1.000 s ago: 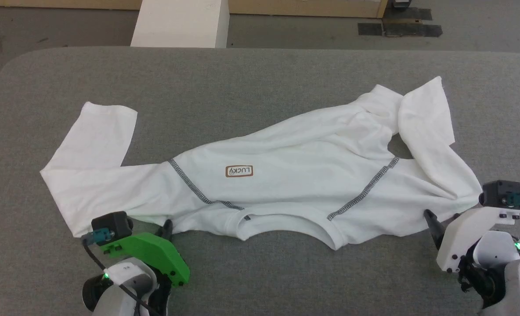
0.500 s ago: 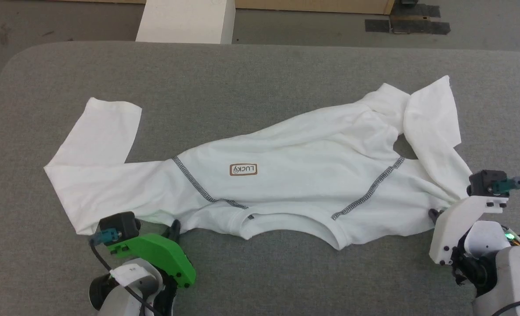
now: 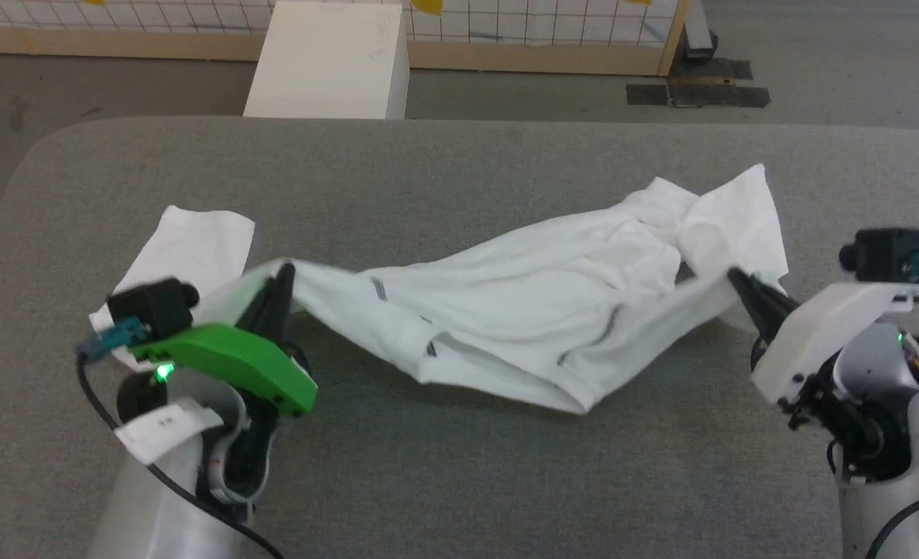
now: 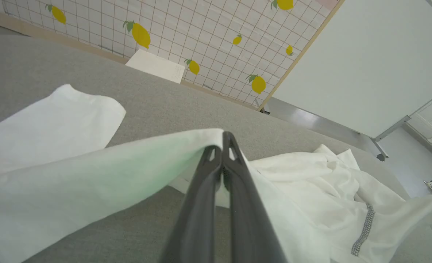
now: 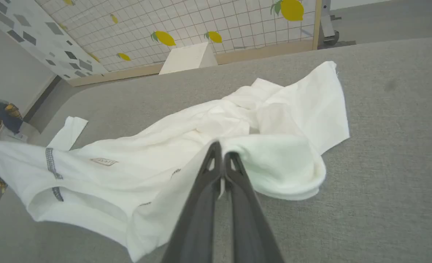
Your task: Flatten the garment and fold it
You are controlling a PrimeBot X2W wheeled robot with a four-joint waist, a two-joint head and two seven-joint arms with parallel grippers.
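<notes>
table [image 3: 459, 481]: grey, cloth-like top with rounded far corners; it carries the garment.
garment [image 3: 537, 310]: white shirt strung across the middle of the table between the two grippers. Both pinched ends are held up off the surface. The collar side sags between them, and its lowest fold hangs clear of the table on the robot's side. The far part lies bunched toward the right.
box [image 3: 327, 62]: white, on the floor past the table's far edge, well apart from the garment.
sleeve [image 3: 195, 241]: flat on the table at the far left, beyond the left gripper.
left gripper [image 3: 283, 273]: fingers pressed together on cloth near the left shoulder seam.
right gripper [image 3: 735, 278]: fingers closed tight on a fold of the right sleeve cloth.
patch [image 5: 104, 161]: small, brown-outlined, on the chest; its lettering is too small to read.
</notes>
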